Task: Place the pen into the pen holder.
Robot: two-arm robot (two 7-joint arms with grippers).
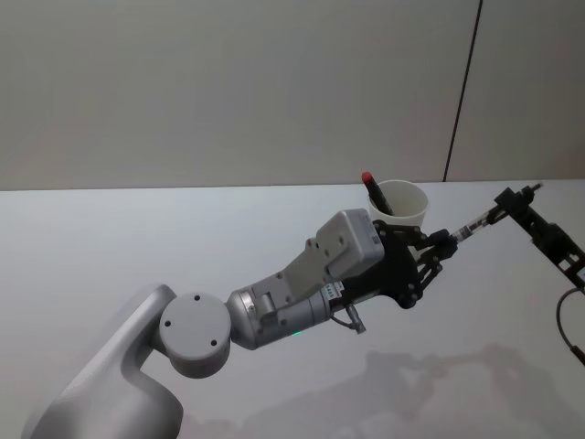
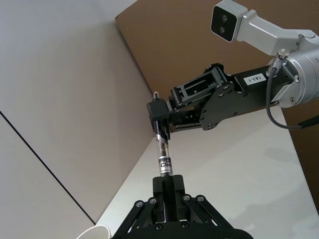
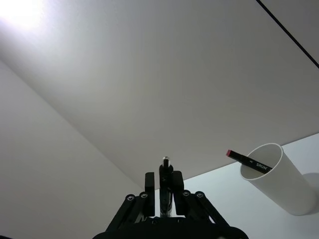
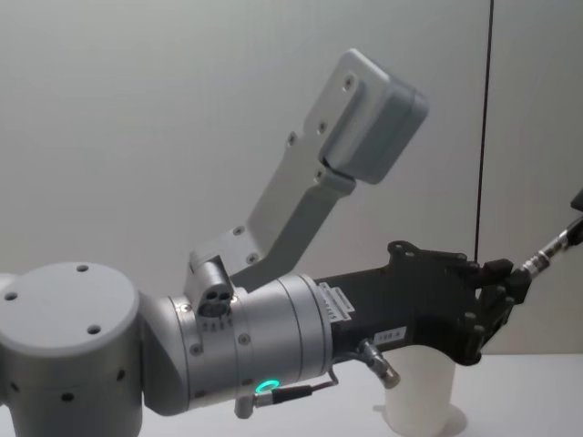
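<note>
Left gripper (image 1: 446,243) and right gripper (image 1: 505,201) each clamp one end of a clear-barrelled pen (image 1: 473,224), held level above the table's far right part. Beyond, the pen holder (image 1: 403,203) already contains a dark red-tipped marker (image 1: 376,192). This looks like a handover; one gripper must release. Which one cannot be judged.

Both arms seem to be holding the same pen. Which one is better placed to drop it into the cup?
That depends on which one lets go, and this cannot be judged. The left gripper still holds the pen right beside the white cup, while the right gripper holds the pen's other end, farther from the cup.
</note>
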